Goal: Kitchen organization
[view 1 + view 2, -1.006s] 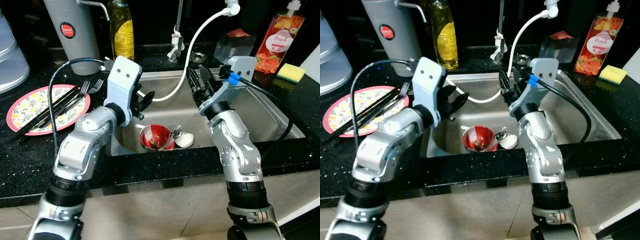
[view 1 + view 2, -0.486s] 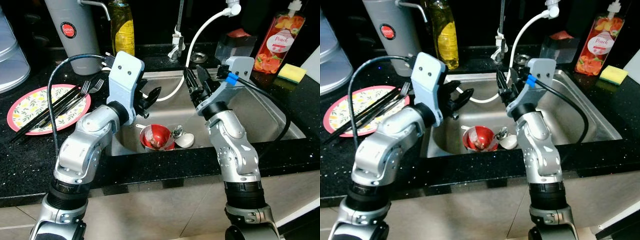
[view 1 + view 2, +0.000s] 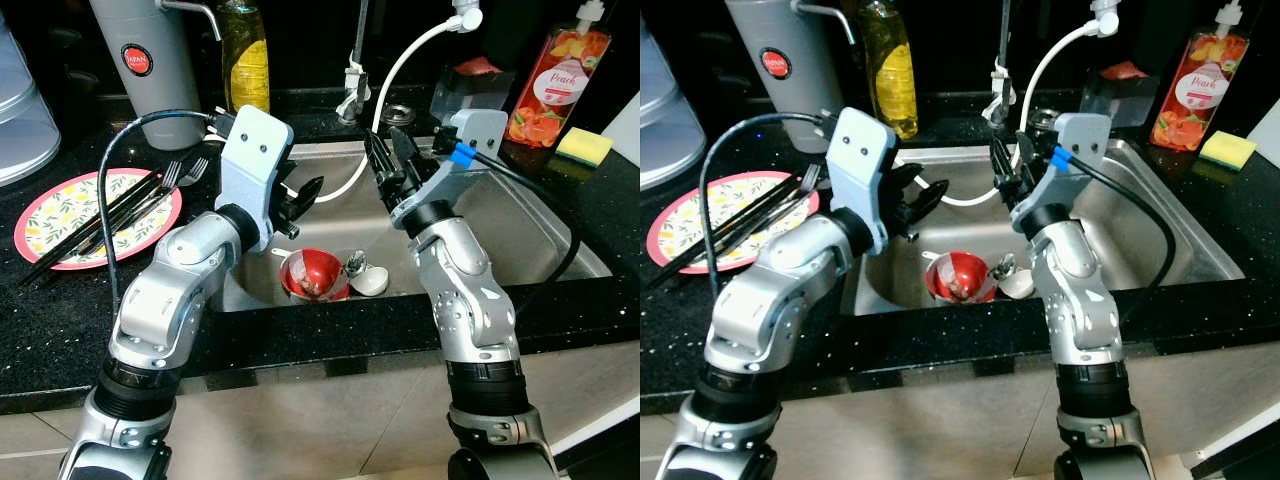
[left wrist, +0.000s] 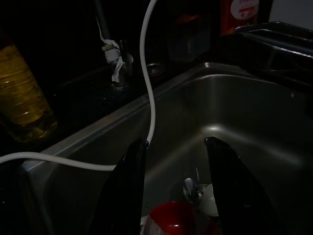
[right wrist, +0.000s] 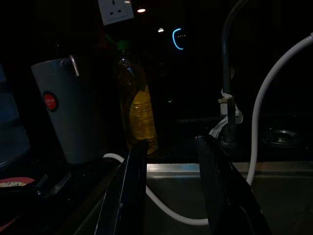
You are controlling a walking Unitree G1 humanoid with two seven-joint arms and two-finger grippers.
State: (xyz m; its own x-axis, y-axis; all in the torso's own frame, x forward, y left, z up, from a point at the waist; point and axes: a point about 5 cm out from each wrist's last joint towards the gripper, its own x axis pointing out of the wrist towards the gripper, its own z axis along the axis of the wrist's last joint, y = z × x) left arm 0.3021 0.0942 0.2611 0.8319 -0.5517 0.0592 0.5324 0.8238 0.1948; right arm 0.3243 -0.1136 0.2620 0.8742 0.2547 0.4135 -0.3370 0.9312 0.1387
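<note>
**Grippers over the sink**

Left gripper (image 3: 300, 196): we see its fingers spread apart, empty, above the sink's (image 3: 540, 235) left part. Right gripper (image 3: 392, 165): fingers likewise parted, holding nothing, near the white hose (image 3: 385, 95). Below, a red bowl (image 3: 314, 274) lies in the basin; cutlery rests on the plate (image 3: 60, 205) on the counter.

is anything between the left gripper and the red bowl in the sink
Nothing visible blocks it. The left gripper, jaws open, hangs above the sink with the red bowl just below. The white hose runs behind the gripper, not under it. A spoon lies beside the bowl.
</note>
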